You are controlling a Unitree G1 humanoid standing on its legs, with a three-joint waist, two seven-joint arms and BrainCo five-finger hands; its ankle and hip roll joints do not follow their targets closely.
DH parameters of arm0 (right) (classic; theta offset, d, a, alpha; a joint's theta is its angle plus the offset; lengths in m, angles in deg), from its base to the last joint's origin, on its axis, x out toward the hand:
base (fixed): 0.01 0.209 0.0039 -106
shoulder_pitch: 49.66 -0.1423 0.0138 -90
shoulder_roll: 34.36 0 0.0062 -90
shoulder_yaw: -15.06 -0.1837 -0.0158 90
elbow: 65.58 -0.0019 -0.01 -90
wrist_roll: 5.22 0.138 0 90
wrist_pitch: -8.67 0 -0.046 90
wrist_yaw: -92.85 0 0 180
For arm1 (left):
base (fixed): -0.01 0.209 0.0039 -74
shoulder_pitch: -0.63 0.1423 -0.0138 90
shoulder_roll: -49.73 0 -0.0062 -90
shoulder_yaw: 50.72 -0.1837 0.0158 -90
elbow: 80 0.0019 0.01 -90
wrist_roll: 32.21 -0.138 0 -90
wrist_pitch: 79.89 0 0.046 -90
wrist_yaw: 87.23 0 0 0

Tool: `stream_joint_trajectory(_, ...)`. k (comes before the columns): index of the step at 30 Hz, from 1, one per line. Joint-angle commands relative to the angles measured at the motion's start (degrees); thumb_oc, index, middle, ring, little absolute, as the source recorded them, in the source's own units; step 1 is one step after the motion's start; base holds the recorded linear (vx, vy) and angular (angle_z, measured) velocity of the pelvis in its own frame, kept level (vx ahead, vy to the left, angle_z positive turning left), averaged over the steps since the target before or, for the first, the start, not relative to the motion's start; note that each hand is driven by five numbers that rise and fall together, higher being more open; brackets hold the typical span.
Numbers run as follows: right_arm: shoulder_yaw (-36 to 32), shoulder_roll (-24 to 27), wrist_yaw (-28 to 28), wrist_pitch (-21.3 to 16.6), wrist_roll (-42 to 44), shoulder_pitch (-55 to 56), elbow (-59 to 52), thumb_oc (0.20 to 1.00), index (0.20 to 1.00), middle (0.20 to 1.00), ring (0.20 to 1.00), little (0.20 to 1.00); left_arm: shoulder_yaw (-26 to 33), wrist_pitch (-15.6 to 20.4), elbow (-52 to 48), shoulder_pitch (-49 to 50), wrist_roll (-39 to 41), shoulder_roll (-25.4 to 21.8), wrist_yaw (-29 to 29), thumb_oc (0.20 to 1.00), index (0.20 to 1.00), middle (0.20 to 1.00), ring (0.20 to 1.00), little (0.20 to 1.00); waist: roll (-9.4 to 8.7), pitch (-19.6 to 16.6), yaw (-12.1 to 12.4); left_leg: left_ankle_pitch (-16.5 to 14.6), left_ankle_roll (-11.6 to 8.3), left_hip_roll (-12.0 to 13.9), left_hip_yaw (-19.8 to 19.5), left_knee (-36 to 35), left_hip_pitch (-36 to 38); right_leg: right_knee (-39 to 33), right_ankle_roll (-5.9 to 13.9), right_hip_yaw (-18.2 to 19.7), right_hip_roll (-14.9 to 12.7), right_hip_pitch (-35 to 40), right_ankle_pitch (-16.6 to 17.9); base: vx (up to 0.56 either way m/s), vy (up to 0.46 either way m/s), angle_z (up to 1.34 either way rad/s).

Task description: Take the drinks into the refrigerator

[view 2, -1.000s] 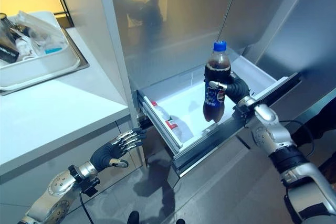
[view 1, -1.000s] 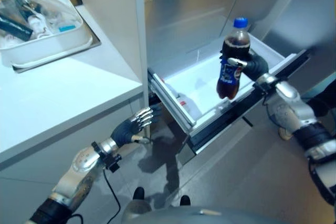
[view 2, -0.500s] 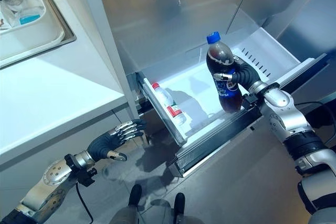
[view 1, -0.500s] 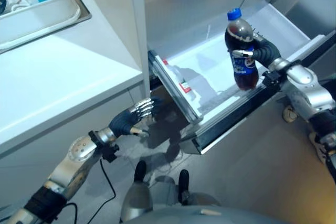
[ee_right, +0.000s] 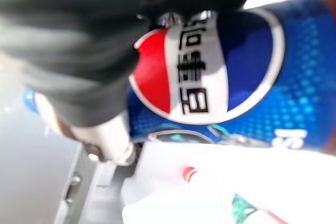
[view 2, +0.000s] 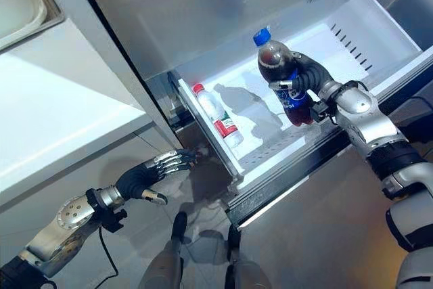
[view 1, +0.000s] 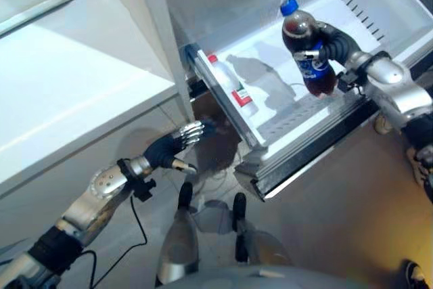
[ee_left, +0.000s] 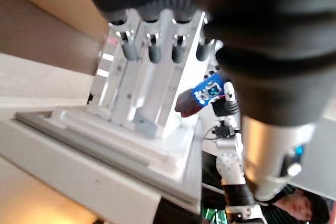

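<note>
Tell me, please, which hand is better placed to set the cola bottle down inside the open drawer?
The right hand. Its fingers already grip the cola bottle above the white drawer. The left hand is open, low beside the drawer's outer side, holding nothing.

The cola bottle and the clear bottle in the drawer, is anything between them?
No. In the right eye view, only bare white drawer floor lies between the cola bottle in the right hand and the clear bottle.
</note>
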Motion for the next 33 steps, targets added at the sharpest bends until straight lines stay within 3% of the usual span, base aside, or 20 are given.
stream_joint_trajectory(1, 2.1, 3.3, 2.1, -4.7, -2.1, -11.9, 3.4, 0.2, 0.2, 0.2, 0.2, 0.2, -1.3, 4.0, -6.0, 0.2, 1.6, -1.9, 0.5, 1.0, 1.0, 1.0, 1.0, 1.0, -0.11, -1.0, 0.5, -1.1, 3.12, -1.5, -2.5, 1.6, -0.2, 9.1, 2.72, -2.6, -1.6, -3.6, -2.4, -0.03, 0.001, 0.03)
stream_joint_trajectory(11, 10.1, 6.6, 2.5, -3.5, -13.3, -17.0, 9.0, 0.2, 0.2, 0.2, 0.2, 0.2, -2.9, 4.1, -6.5, -1.8, 0.5, -4.1, 0.5, 1.0, 1.0, 1.0, 1.0, 1.0, 0.07, 1.5, 0.5, -0.6, 3.07, -1.7, -3.0, 2.3, -2.1, 10.0, 2.97, -2.9, -1.9, -5.4, -2.2, -0.02, 0.0, 0.02)
stream_joint_trajectory(19, 16.3, 8.5, 1.3, -2.4, -19.4, -20.2, 9.5, 0.2, 0.2, 0.2, 0.2, 0.2, -3.5, 3.8, -7.3, -3.2, 0.1, -5.3, 0.4, 1.0, 1.0, 1.0, 1.0, 1.0, -0.98, 2.3, 0.8, -0.4, 2.94, -1.7, -3.5, 2.6, -3.1, 9.7, 3.13, -3.1, -1.9, -5.7, -2.0, -0.01, -0.006, 0.03)
stream_joint_trajectory(28, 16.5, 7.8, 0.9, -1.7, -20.9, -20.1, 10.7, 0.2, 0.2, 0.2, 0.2, 0.2, -3.1, 3.8, -7.6, -3.9, -0.3, -5.5, 0.4, 1.0, 1.0, 1.0, 1.0, 1.0, -1.27, 3.5, 1.3, -0.2, 2.77, -1.8, -3.7, 2.7, -3.6, 9.5, 2.96, -3.8, -2.0, -5.7, -2.1, -0.01, -0.007, 0.07)
stream_joint_trajectory(33, 14.1, 3.6, 2.4, -1.4, -22.1, -19.5, 13.7, 0.2, 0.2, 0.2, 0.2, 0.2, -2.9, 3.7, -8.0, -4.3, -0.6, -4.7, 0.9, 1.0, 1.0, 1.0, 1.0, 1.0, -1.01, 4.1, 1.7, -0.2, 2.94, -1.8, -3.6, 2.5, -3.6, 9.4, 2.88, -3.8, -2.0, -5.9, -2.0, -0.01, 0.001, 0.01)
